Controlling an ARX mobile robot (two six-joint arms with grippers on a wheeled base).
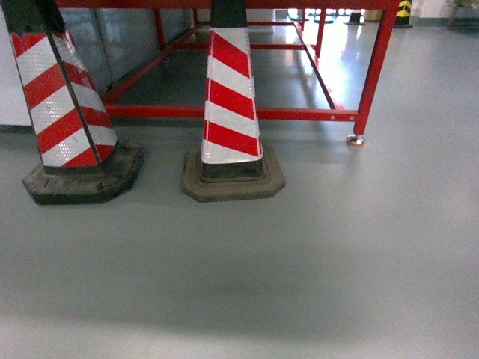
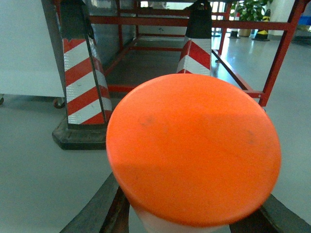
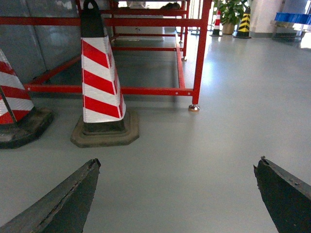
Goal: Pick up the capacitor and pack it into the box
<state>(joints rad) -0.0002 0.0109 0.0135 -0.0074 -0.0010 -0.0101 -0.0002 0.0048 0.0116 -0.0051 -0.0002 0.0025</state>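
A: Grey floor [image 1: 299, 262] and striped cones [image 1: 230, 97] filled the head view; no box appeared.

B: Left end effector [image 2: 194, 223] clamped an orange-topped capacitor [image 2: 194, 145], presumably for transport. Right end effector [image 3: 177, 194] stood released, empty.

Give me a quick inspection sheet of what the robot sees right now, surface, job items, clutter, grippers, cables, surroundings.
Surface: bare grey floor, glossy.
Job's things: orange-topped cylinder in the left wrist view, likely the capacitor; box nothing seen.
Clutter: two red-and-white cones, left cone, middle cone, on dark bases.
Grippers: left gripper shut on the cylinder; right gripper open, empty.
Cables: nothing seen.
Surroundings: red metal frame; potted plant far back.
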